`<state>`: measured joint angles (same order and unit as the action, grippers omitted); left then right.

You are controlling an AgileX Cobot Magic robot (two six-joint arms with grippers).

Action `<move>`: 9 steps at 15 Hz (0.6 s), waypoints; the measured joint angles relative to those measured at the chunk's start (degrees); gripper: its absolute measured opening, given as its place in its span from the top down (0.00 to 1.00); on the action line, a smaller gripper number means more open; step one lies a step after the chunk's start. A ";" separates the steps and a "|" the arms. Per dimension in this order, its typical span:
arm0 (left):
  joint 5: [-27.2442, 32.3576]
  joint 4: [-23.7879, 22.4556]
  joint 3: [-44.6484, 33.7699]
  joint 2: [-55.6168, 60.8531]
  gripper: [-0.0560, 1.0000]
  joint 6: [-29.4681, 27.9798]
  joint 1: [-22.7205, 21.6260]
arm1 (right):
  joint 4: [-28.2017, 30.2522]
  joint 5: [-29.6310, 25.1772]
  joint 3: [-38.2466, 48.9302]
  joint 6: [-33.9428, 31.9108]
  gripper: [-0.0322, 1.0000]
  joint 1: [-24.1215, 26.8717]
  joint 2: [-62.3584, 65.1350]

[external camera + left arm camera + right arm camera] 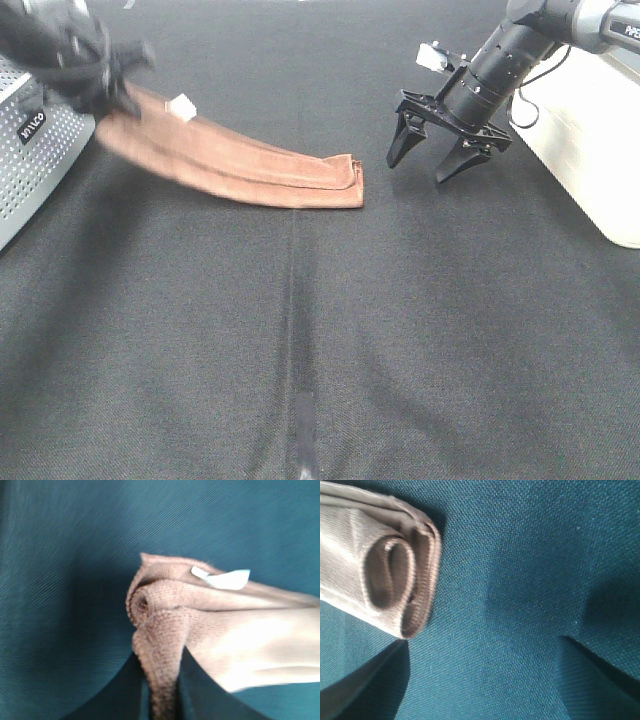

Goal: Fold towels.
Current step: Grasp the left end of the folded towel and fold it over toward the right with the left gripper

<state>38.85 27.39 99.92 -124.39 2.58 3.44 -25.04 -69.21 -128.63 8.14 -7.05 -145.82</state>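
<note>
The reddish-brown towel (250,167) lies folded into a long narrow strip across the dark table. Its left end with the small white tag (182,107) is lifted off the table. My left gripper (112,88) is shut on that end; the left wrist view shows the cloth (165,630) pinched between the two fingers, the tag (222,579) beside them. The towel's right end (400,580) rests on the table, layers curled. My right gripper (432,158) is open and empty, just right of that end and above the table.
A perforated grey metal box (30,150) stands at the left edge, close to my left gripper. A white box (590,130) stands at the right, behind the right arm. The table is covered in dark cloth (320,350).
</note>
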 joint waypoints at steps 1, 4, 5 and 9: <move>0.40 1.38 1.03 0.23 0.88 -0.23 0.86 | -0.06 -0.17 -0.34 0.00 0.25 0.00 0.00; -0.40 7.73 2.41 0.11 0.88 -0.57 6.36 | 0.00 -0.34 -2.58 -0.17 0.25 0.00 0.06; -1.60 8.82 2.46 -0.46 0.88 -0.57 8.77 | 0.11 -0.34 -2.64 -0.52 0.25 0.00 0.46; -7.79 15.81 2.52 -6.07 0.88 -1.43 15.18 | 0.17 -0.46 -2.81 -1.20 0.25 0.00 1.66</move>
<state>31.05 43.20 102.44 -130.46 1.15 18.62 -24.87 -69.67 -131.44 6.93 -7.05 -144.16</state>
